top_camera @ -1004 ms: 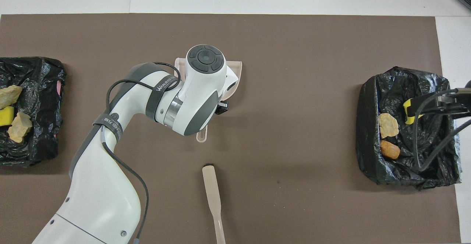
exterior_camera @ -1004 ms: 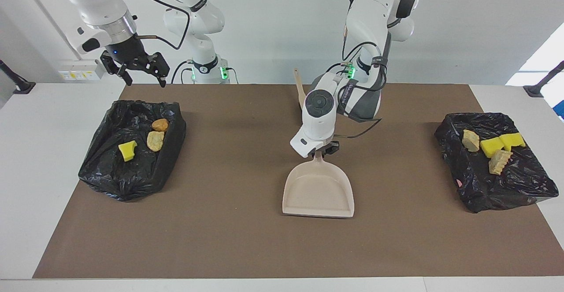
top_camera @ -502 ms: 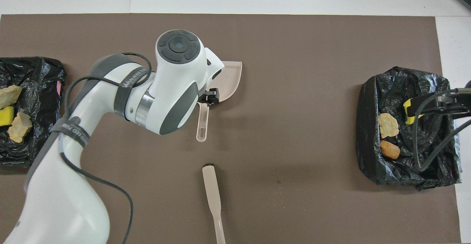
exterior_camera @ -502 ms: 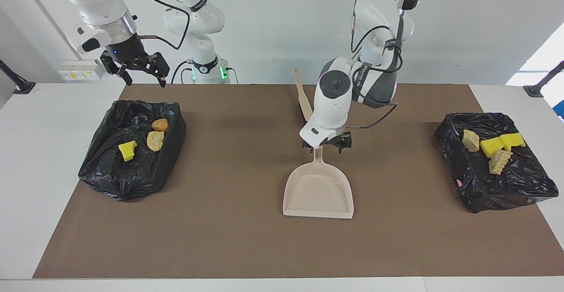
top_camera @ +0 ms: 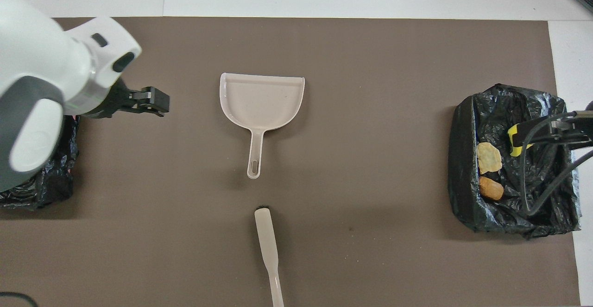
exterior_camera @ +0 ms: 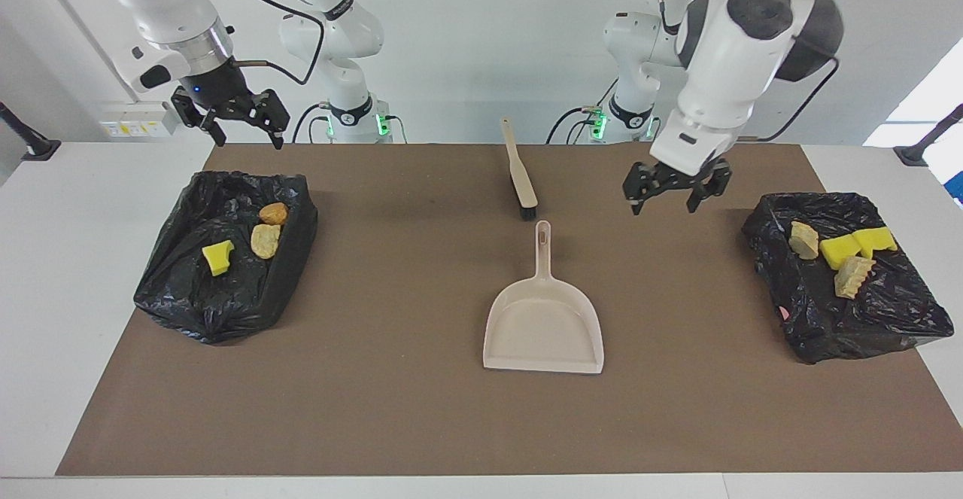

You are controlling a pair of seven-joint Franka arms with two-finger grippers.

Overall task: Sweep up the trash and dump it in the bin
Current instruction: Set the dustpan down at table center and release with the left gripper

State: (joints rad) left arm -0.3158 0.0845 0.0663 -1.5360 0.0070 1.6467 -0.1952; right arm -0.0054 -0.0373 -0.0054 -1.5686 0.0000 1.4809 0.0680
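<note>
The trash lies in two black-bagged bins. The bin at the right arm's end holds a yellow sponge, a tan lump and an orange-brown lump. The bin at the left arm's end holds two yellow sponges and two tan lumps. My left gripper is open and empty, raised over the mat between the dustpan and that bin; it also shows in the overhead view. My right gripper is open and empty, raised over its bin.
The beige dustpan lies flat mid-mat, handle toward the robots, also in the overhead view. The beige brush lies nearer to the robots than the dustpan. A brown mat covers the table.
My left gripper has let go of the dustpan's handle, risen and swung toward the left arm's end of the table. The dustpan stays flat on the mat. The right arm has not moved.
</note>
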